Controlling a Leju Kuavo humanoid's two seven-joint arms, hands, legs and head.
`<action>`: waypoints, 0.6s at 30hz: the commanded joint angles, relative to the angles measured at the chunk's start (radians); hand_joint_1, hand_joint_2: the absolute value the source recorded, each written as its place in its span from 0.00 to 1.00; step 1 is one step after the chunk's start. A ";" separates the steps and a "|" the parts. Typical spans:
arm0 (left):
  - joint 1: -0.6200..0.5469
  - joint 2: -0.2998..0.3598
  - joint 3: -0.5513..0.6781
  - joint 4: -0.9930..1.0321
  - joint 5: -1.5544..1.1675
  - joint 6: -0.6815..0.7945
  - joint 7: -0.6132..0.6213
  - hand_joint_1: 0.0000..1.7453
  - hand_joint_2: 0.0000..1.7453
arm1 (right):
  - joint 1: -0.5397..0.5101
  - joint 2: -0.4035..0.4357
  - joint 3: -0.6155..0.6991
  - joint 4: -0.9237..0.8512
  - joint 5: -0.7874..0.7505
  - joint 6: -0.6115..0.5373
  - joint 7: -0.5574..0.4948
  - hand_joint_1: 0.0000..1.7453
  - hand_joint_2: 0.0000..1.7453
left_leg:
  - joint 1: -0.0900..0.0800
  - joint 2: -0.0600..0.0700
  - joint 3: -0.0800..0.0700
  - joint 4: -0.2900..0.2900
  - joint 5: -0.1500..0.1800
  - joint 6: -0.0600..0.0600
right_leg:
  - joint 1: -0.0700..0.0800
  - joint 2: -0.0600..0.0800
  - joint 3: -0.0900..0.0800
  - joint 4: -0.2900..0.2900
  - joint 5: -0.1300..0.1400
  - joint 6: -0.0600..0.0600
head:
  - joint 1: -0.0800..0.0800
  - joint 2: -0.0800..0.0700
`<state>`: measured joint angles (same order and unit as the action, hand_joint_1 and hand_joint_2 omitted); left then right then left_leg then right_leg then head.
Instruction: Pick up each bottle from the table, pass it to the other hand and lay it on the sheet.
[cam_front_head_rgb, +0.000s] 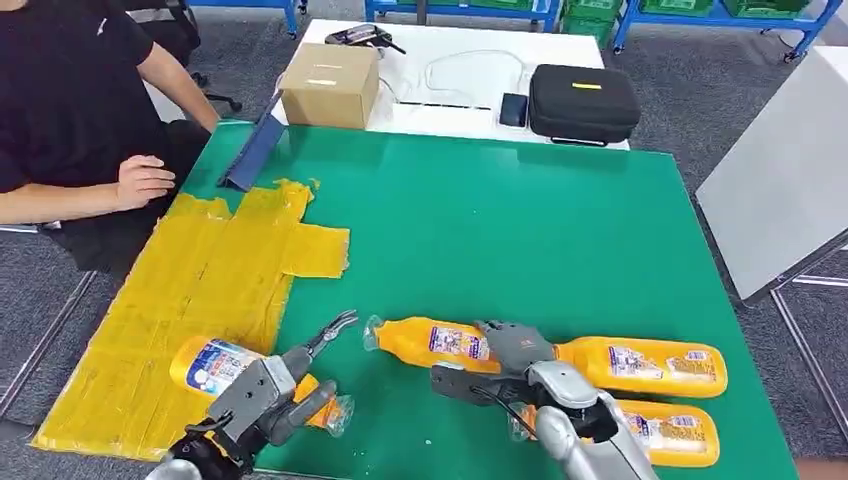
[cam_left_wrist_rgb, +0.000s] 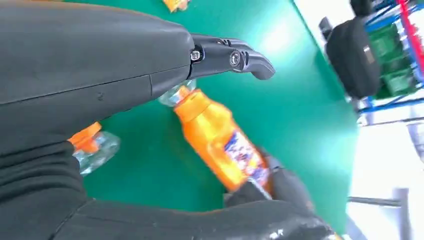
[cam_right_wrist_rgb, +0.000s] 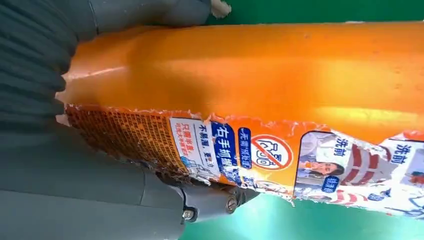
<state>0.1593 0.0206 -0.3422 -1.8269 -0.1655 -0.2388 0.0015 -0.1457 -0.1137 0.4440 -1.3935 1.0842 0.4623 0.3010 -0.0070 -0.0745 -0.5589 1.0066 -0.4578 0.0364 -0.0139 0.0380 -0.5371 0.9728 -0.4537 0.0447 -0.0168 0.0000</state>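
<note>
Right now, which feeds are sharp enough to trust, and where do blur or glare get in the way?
Head view: evenly lit and sharp across the mat. Left wrist view: the bottle is smeared with blur, and the far table washes out to white. Right wrist view: close on that bottle, its label readable, soft sheen on the plastic.

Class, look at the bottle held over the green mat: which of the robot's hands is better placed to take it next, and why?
The left hand. The right hand already grips the held bottle, whose capped end points towards the left hand. That hand holds nothing, fingers apart, and sits beside the yellow sheet, where another bottle lies.
</note>
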 joint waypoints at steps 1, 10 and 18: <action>0.002 -0.024 0.032 -0.012 0.069 0.009 0.006 0.00 0.00 | 0.009 -0.033 0.026 0.108 -0.041 0.025 -0.012 1.00 1.00 | 0.002 0.005 0.000 -0.001 0.001 -0.003 | 0.002 -0.004 0.001 -0.003 0.002 -0.002 | 0.000 0.000; 0.130 -0.159 0.207 -0.184 0.449 0.037 0.012 0.00 0.00 | 0.248 0.128 -0.141 -0.414 -0.490 -0.342 -0.170 1.00 1.00 | 0.000 0.005 -0.004 0.002 -0.001 -0.003 | 0.001 -0.002 0.008 0.002 -0.001 -0.002 | 0.001 0.000; 0.111 -0.185 0.223 -0.208 0.486 0.047 0.021 0.00 0.00 | 0.249 0.112 -0.085 -0.461 -0.534 -0.368 -0.182 1.00 1.00 | 0.001 0.006 -0.009 0.000 0.000 -0.002 | 0.001 -0.001 0.002 0.000 0.001 -0.001 | 0.000 0.000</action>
<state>0.2756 -0.1221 -0.1808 -2.0131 0.3159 -0.1942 0.0149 0.0842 -0.0130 0.3510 -1.7682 0.5627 0.1049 0.1205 -0.0064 -0.0742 -0.5682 1.0065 -0.4573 0.0362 -0.0139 0.0381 -0.5351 0.9734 -0.4530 0.0450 -0.0172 0.0000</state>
